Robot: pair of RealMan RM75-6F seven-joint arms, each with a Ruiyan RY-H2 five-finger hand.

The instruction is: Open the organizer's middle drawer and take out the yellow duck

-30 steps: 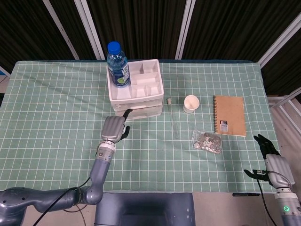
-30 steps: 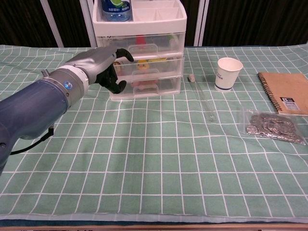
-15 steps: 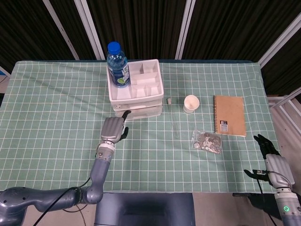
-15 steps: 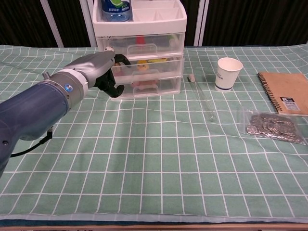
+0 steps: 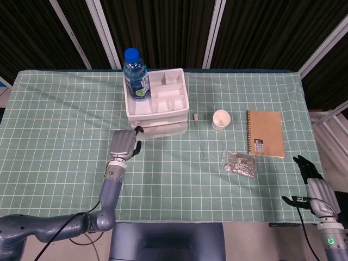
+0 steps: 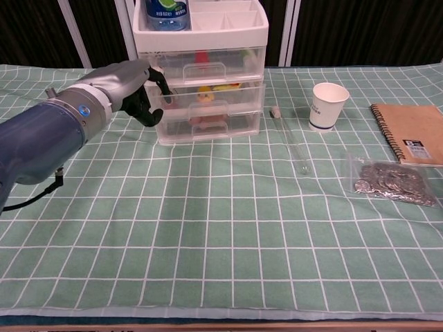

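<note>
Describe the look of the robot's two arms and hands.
Left hand: silver-grey back, black fingers, silver wrist ring with a small blue dot; its arm is blue-grey with a thin black cable trailing. Right hand: same grey shell, black fingers, a green light below the wrist.

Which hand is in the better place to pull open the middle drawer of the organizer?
Left. The left hand is right beside the organizer, at the left end of the middle drawer. The right hand is at the table's far near-right corner.

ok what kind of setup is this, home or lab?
Looks like a lab or data-collection station, not a home. A table under a green checked cloth holds unrelated props: a drawer organizer, a paper cup, a bag of coins. Behind it is a dark backdrop with white struts.
</note>
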